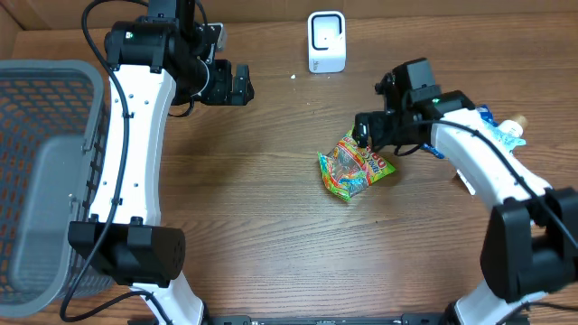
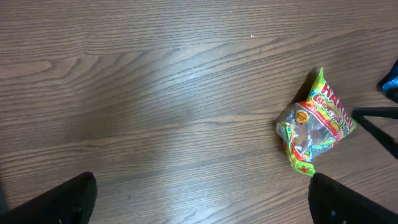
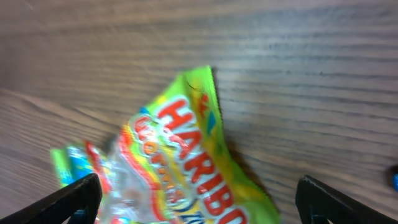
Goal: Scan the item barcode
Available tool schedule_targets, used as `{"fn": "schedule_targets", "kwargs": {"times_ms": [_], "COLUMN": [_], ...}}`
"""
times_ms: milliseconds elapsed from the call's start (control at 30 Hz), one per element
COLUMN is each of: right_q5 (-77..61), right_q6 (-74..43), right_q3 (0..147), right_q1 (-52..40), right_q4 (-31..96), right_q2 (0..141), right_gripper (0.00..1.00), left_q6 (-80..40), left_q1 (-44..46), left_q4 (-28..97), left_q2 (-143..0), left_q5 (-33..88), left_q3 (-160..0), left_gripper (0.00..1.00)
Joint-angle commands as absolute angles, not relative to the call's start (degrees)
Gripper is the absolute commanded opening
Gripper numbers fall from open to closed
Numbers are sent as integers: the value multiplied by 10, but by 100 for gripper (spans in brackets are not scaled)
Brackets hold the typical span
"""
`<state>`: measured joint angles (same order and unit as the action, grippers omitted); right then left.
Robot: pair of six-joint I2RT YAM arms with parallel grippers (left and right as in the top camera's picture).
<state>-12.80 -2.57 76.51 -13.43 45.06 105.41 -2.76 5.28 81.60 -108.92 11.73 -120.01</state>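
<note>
Right gripper (image 1: 364, 132) hovered with its fingers spread wide, pinching nothing, just at 1 o'clock of the Haribo candy bag (image 1: 354, 168). That bag lay flat on the wooden table (image 1: 271, 226), right of centre, at 5 o'clock from the white scanner (image 1: 326, 41). Left gripper (image 1: 240, 83) hung equally spread at 10 o'clock of the bag, well apart. A grey basket (image 1: 36, 108) sat at the table's 9 o'clock edge.

Overhead looks straight down; wrist views face the table (image 1: 271, 235), right seemingly nearest, blurred; all share the sweet bag (image 1: 354, 166).
</note>
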Motion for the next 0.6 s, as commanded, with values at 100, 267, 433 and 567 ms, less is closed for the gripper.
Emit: {"fn": "schedule_targets", "kwargs": {"times_ms": [100, 267, 433, 567], "right_q5": [-178, -228, -236, -230], "right_q6": [67, 91, 93, 86], "right_q3": [772, 772, 772, 755], "right_q1": [-131, -131, -133, -142], "right_q4": [452, 453, 466, 453], "right_q2": [1126, 1152, 1155, 1165], "right_gripper": [100, 100, 96, 87], "left_q6": [-17, -17, -17, -17], "left_q1": [58, 58, 58, 58], "left_q4": [816, 816, 816, 816], "left_q2": [-1087, -1087, -1087, -1087], "left_q5": [116, 116, 116, 116], "left_q3": [-1210, -1210, -1210, -1210], "left_gripper": [100, 100, 100, 100]}}
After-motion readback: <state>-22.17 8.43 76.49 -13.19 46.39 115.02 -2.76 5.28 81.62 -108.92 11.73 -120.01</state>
